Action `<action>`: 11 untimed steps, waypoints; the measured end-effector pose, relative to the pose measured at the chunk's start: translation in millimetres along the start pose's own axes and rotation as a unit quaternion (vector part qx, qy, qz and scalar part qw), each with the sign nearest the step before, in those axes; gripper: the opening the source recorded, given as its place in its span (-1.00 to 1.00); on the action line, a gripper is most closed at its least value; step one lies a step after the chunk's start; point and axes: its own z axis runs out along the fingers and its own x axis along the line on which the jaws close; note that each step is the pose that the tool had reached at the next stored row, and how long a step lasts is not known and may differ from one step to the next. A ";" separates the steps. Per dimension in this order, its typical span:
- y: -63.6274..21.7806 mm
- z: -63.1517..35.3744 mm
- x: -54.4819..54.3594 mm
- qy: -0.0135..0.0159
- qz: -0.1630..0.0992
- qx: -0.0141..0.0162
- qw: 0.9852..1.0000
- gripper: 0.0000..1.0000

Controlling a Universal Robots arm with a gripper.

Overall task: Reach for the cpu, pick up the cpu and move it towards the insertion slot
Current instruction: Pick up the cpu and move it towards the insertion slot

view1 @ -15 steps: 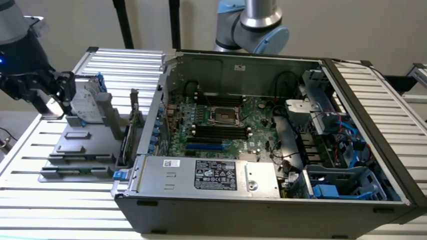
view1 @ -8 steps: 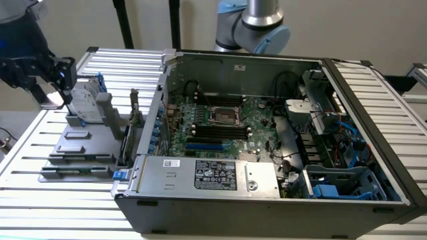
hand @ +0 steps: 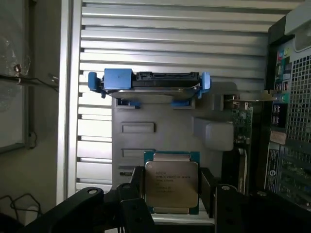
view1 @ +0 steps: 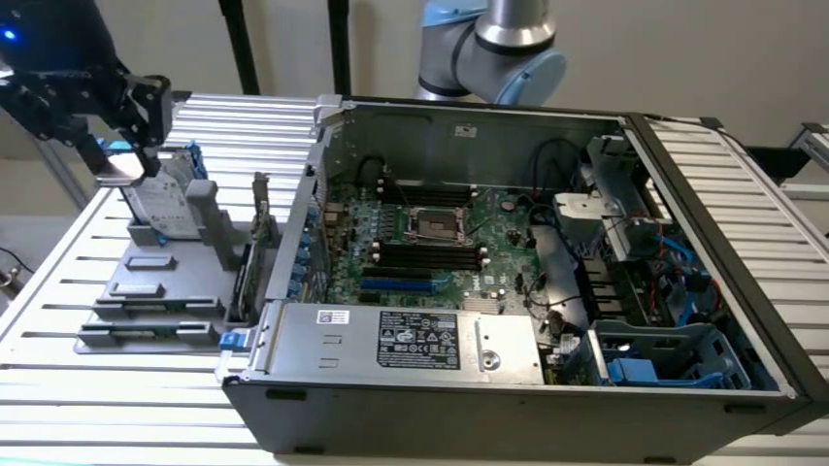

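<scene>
Silvery cpu (hand: 171, 187) sits clamped by two opposite edges between the gripper's (hand: 171, 190) dark fingers (hand: 137, 191), lifted above the grey tray (view1: 169, 291) near the blue-framed hard drive (view1: 162, 206) at the exterior view's left. The empty socket (view1: 438, 224) lies well apart, mid-motherboard inside the open computer case (view1: 518, 383). A good carry probably means travelling level, staying high enough to clear the case wall, and squaring the chip to the socket.
</scene>
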 end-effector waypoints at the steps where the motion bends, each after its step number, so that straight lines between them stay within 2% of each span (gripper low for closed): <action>1: 0.0 -4.5 -4.4 0.000 0.000 0.000 1.000 0.09; 6: 0.0 -25.8 -26.7 0.003 -0.001 -0.002 1.000 0.09; 11: -0.6 -36.5 -49.3 0.005 -0.001 -0.002 1.000 0.09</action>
